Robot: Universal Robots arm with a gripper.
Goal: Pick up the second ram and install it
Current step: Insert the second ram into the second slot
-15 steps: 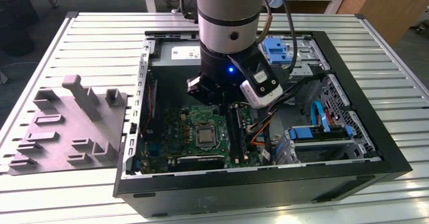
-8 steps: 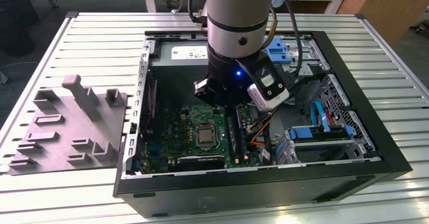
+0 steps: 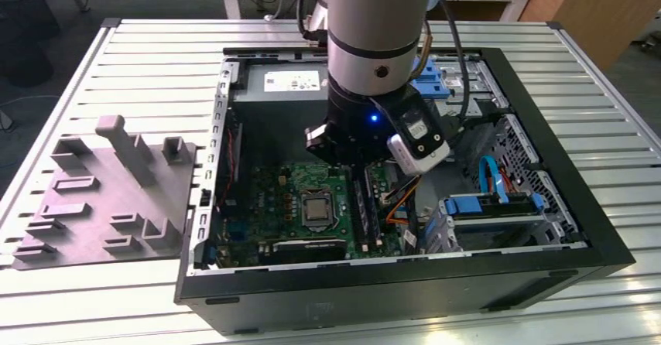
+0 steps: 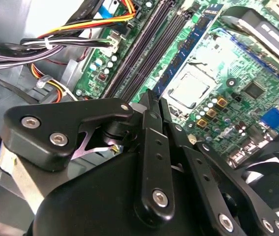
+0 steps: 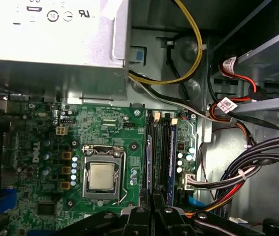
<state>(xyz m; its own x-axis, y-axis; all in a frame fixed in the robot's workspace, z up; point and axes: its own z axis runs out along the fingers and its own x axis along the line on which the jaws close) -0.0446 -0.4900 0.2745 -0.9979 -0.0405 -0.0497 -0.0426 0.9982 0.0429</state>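
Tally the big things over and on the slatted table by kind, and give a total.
Robot arm: 1
Open computer case: 1
Grey moulded tray: 1
Total: 3

your tray is matt grey moulded plastic, your table ribbed bare metal; the case looks smooth black, the gripper satin black with bright metal screws.

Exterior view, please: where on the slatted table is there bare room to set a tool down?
The table is bare beyond the grey tray, at the exterior view's left, and beside the computer case on the exterior view's right. Inside the case it is crowded: arm, cables, motherboard.
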